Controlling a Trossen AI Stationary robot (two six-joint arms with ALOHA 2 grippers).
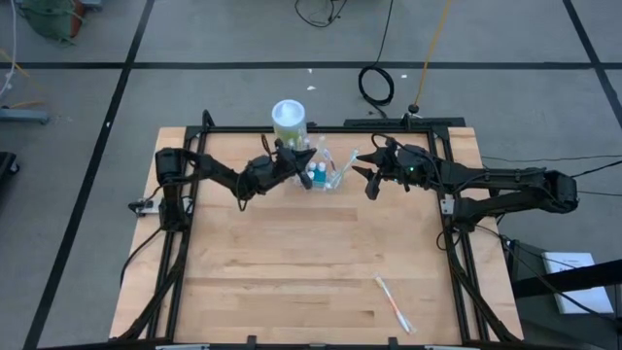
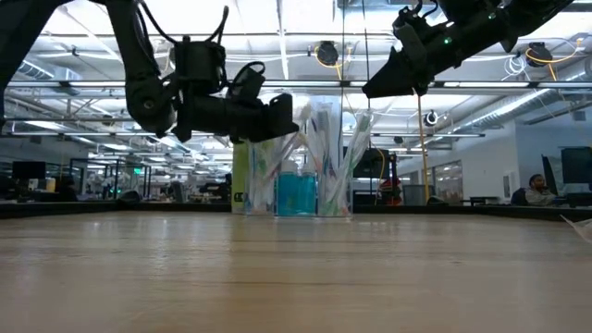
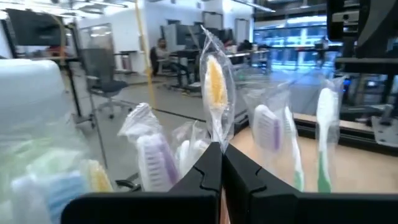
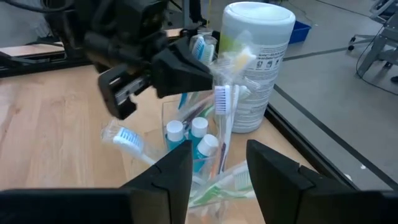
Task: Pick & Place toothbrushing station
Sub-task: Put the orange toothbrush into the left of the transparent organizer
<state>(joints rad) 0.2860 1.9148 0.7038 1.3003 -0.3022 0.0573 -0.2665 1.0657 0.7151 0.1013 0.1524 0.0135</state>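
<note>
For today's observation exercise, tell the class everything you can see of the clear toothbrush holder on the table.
The toothbrush holder is a small colourless see-through plastic cup standing upright near the table's far edge, beside a taller green canister. It holds several wrapped toothbrushes leaning outward and small blue bottles with white caps. The left gripper is shut in front of the yellow-bristled toothbrush in it; the right gripper hovers open nearby.

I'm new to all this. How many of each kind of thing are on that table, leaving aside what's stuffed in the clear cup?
Robot arms: 2, left end effector shut and empty, right end effector open
Clear holder: 1
Green canister: 1
Loose toothbrush: 1
Total: 5
</note>
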